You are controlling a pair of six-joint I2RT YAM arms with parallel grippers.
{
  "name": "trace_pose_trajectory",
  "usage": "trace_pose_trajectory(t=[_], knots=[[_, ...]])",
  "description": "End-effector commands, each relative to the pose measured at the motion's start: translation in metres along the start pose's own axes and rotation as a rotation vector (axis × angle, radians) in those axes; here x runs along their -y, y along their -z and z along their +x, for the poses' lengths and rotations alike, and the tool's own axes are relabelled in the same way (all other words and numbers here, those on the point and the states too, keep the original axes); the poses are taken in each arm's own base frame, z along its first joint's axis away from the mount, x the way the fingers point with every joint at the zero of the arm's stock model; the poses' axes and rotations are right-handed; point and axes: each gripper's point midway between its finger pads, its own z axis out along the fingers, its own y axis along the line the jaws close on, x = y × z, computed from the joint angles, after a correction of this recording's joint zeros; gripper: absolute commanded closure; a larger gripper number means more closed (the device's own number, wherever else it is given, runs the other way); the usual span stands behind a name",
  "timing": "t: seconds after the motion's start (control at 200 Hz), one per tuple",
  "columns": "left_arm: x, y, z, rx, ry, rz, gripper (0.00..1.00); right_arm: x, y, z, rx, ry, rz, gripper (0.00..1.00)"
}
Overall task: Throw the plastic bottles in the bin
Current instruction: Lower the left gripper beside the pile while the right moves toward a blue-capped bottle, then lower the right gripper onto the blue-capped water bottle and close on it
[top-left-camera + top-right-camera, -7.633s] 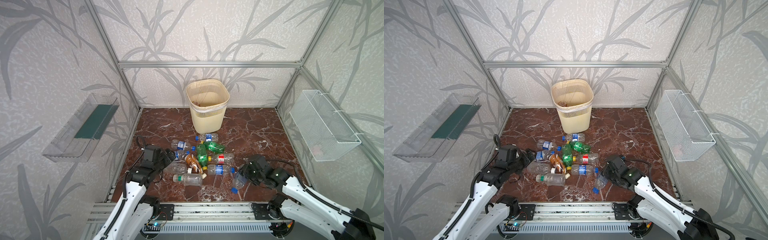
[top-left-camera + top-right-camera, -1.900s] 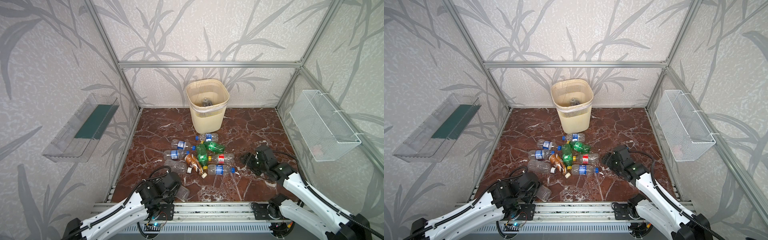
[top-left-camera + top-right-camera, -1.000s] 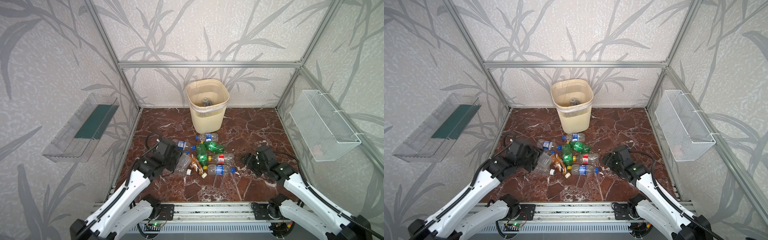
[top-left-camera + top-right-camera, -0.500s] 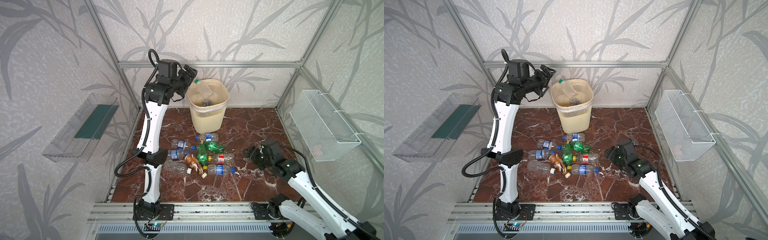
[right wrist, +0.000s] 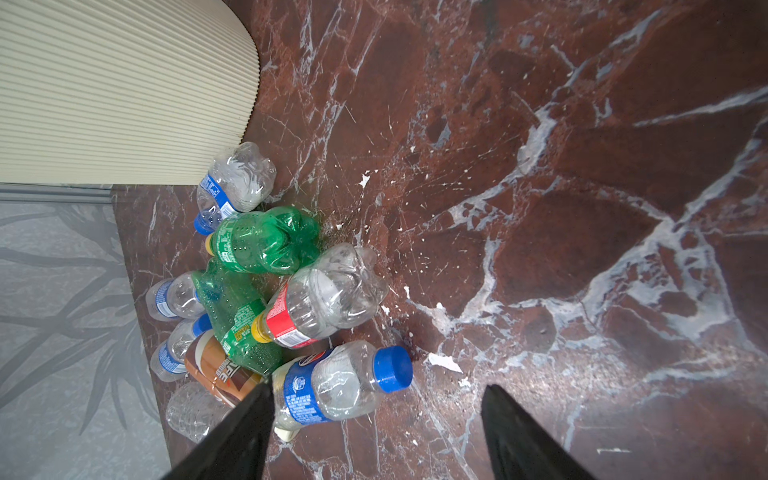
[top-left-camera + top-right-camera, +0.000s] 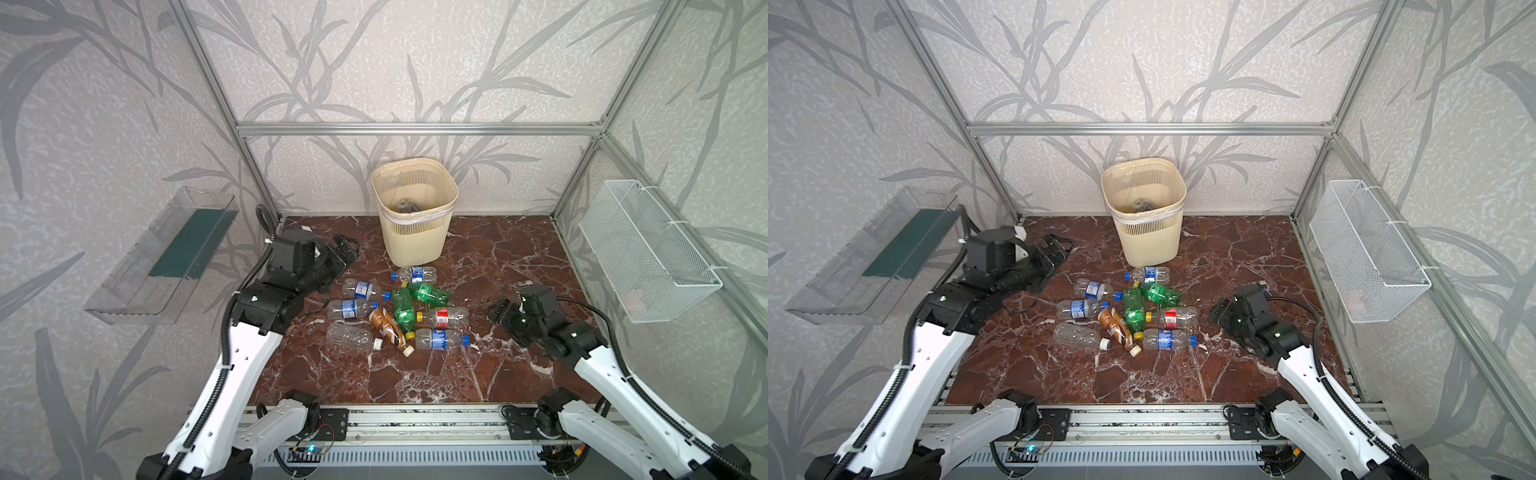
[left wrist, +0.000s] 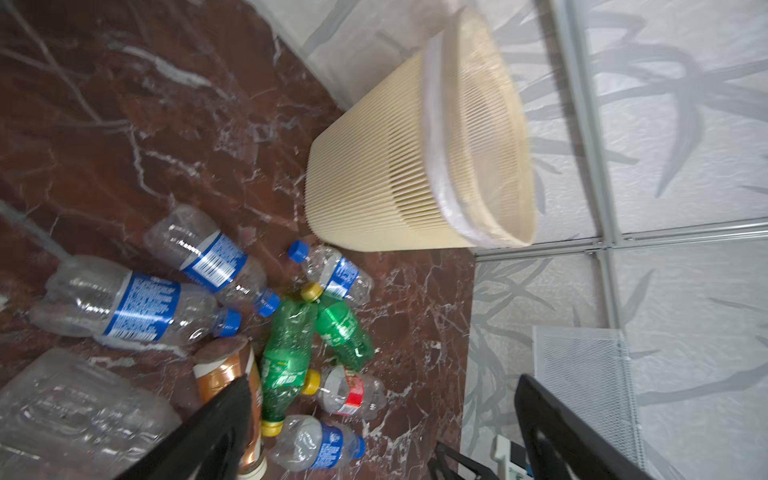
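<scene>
1. Bottles up front: the blue-capped bottle (image 6: 436, 339) is lying flat on the tabletop (image 6: 478, 374) at the near right corner of the heap of plastic bottles (image 6: 395, 307). Its long axis is running across the view, and its cap is pointing to the right.
2. Just beyond that cap, the right tool (image 6: 503, 312) is hovering low with its jaws parted, gripping nothing. In the right wrist view the bottle is sitting just ahead of the fingertips, off towards one finger.
3. My read: the right arm is the nearer one, and its closing line is looking roughly along the bottle's length. So the grab is hinging on turning the wrist across the barrel.
4. Farther back on the left, the left tool (image 6: 345, 250) is hanging with its jaws wide and empty, beyond the heap's far left edge.
5. At the back wall the bin (image 6: 415, 245) is standing upright, with the farthest bottle (image 6: 415, 274) lying near its foot. I can't tell whether they are touching.
</scene>
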Motion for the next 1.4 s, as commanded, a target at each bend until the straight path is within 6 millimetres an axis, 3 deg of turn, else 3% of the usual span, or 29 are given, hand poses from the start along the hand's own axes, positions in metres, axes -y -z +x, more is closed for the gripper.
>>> trace_pose_trajectory(t=[0.0,0.305,0.63,0.77,1.105,1.394], knots=[[-0.022,-0.01,0.01,-0.012,0.033,-0.022,0.02,0.004,0.003,0.013,-0.056,-0.029,0.005,0.21],[-0.06,-0.021,0.032,-0.046,0.084,-0.088,0.03,0.0,-0.004,0.041,-0.123,-0.107,0.018,0.21],[-0.085,-0.027,0.043,-0.055,0.123,-0.135,0.03,-0.024,-0.026,0.074,-0.189,-0.127,-0.005,0.22],[-0.093,-0.028,0.047,-0.059,0.133,-0.144,0.03,-0.044,-0.038,0.089,-0.234,-0.151,-0.056,0.22],[-0.108,-0.025,0.052,-0.063,0.149,-0.161,0.02,-0.048,-0.054,0.115,-0.261,-0.288,0.031,0.19],[-0.113,-0.02,0.054,-0.06,0.153,-0.16,0.02,-0.059,-0.07,0.12,-0.261,-0.289,0.059,0.18]])
